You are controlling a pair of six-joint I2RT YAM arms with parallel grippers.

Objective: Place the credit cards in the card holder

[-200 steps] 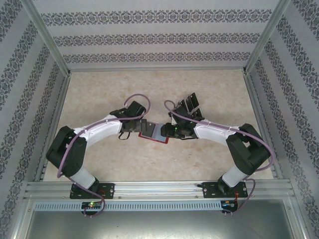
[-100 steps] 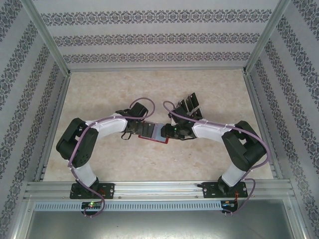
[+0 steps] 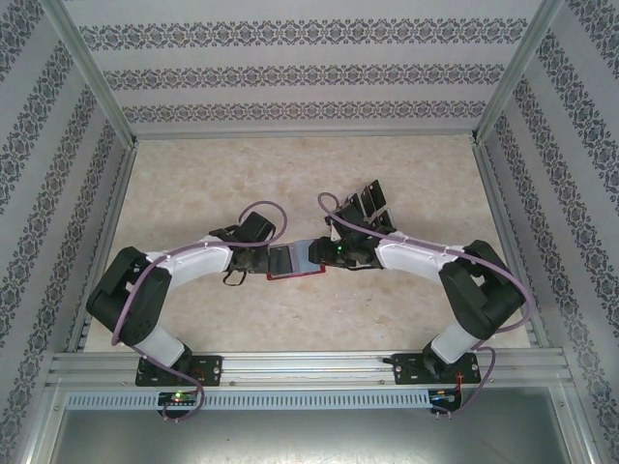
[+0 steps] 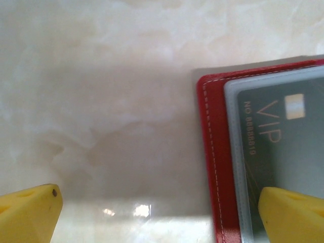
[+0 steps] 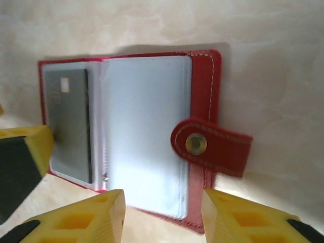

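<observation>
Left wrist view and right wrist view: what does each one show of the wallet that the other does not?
Left wrist: the VIP lettering on the black card, readable. Right wrist: the clasp tab and a clear sleeve without a card. Both: the red card holder open on the table, one card in a sleeve.

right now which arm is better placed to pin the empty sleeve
Right: right end effector hovers over the empty clear sleeve of the red leather wallet; left end effector is beside the black card.
</observation>
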